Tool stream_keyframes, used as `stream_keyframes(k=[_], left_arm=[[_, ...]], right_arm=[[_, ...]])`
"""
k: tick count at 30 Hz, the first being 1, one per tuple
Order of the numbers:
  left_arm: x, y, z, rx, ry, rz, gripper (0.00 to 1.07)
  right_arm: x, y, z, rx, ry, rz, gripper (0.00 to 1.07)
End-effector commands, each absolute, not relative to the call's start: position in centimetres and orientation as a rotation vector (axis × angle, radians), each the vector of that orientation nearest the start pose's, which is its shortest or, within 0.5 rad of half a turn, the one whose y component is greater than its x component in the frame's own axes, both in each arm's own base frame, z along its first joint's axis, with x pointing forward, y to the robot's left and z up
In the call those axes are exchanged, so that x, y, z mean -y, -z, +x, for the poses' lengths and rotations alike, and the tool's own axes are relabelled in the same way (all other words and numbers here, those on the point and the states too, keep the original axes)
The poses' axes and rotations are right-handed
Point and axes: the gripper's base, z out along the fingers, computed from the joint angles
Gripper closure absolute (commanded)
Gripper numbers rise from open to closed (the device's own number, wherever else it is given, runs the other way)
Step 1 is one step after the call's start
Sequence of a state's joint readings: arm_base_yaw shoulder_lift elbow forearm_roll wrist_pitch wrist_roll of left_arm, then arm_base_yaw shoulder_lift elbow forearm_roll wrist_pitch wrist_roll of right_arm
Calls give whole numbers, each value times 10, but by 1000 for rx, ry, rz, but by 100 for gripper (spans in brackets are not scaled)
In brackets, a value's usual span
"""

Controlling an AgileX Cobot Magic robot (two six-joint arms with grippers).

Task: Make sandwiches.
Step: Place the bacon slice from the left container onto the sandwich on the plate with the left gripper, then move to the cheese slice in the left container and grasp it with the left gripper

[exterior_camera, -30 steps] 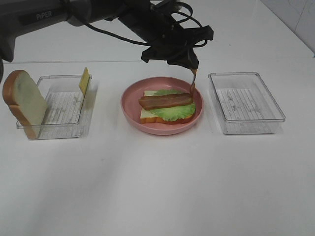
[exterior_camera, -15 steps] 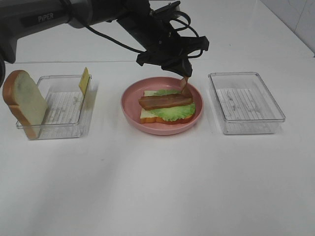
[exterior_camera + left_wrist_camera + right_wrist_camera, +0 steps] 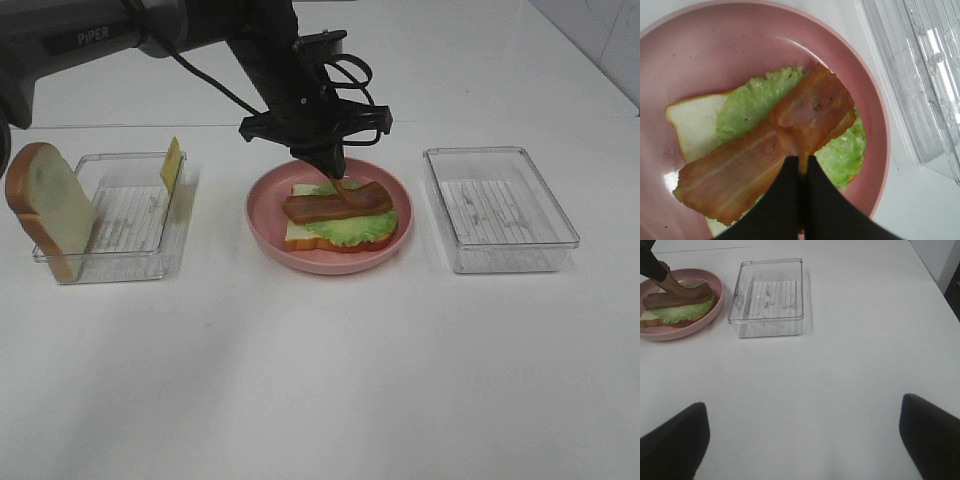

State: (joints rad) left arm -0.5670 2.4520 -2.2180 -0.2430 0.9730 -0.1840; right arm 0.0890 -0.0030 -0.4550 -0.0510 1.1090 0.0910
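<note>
White table (image 3: 320, 400), pink plate (image 3: 266, 228), half-built sandwich (image 3: 340, 228).
On the plate lie bread (image 3: 692, 125), lettuce (image 3: 752, 100) and one bacon strip (image 3: 730, 175). The left gripper (image 3: 802, 167) pinches a second bacon strip (image 3: 815, 102), angled across the first. The right gripper (image 3: 802, 437) gapes wide, empty, over the table.

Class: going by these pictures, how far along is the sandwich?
Done: bread, lettuce and one bacon strip are stacked on the plate. In hand: the left tool, shut, pinches a second bacon strip over them. Left: the cheese slice and the second bread slice, both at the left tray.
</note>
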Motion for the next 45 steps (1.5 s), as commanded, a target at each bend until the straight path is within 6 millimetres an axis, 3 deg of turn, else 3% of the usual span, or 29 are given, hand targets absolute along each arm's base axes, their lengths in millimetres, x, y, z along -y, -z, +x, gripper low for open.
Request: stream_keyframes(k=[1, 14, 16, 17, 19, 20, 21, 23, 24, 25, 26, 27, 30, 34, 36, 40, 41, 45], left_arm=[[303, -178, 438, -2745, 516, 409, 107], [300, -177, 438, -2759, 461, 434, 107], [300, -177, 438, -2762, 460, 434, 102], [300, -177, 438, -2762, 460, 434, 93], [300, -177, 438, -2762, 460, 434, 89], [299, -177, 438, -2760, 455, 440, 75], [299, -177, 438, -2760, 455, 440, 75], [299, -177, 438, -2758, 448, 442, 51], [299, -177, 438, -2758, 448, 442, 51], [298, -177, 437, -2766, 438, 448, 35], [298, -177, 437, -2766, 438, 448, 35], [297, -177, 436, -2780, 419, 457, 17], [294, -179, 435, -2797, 376, 477, 4], [291, -187, 433, -2823, 331, 502, 4], [287, -206, 431, -2842, 285, 546, 4], [285, -223, 432, -2821, 267, 570, 4], [283, -237, 430, -2789, 276, 566, 4], [276, -254, 430, -2757, 258, 550, 4]], right_arm=[[5, -261, -6, -2095, -39, 1, 11], [5, -261, -6, -2095, -39, 1, 11], [5, -261, -6, -2095, -39, 1, 11], [5, -261, -6, -2095, -39, 1, 11], [5, -261, -6, -2095, -39, 1, 11], [5, -261, -6, -2095, -39, 1, 11], [5, -261, -6, -2095, -39, 1, 11], [5, -261, -6, -2095, -39, 1, 11], [5, -261, -6, -2095, -39, 1, 11], [5, -261, -6, -2095, -39, 1, 11], [5, -261, -6, -2095, -39, 1, 11], [5, -261, -6, -2095, -39, 1, 11], [5, -261, -6, -2095, -39, 1, 11], [5, -261, -6, -2095, -39, 1, 11], [5, -261, -6, -2095, -39, 1, 11], [5, -261, -6, -2095, -39, 1, 11], [5, -261, -6, -2095, -39, 1, 11], [5, -261, -6, -2095, -39, 1, 11]])
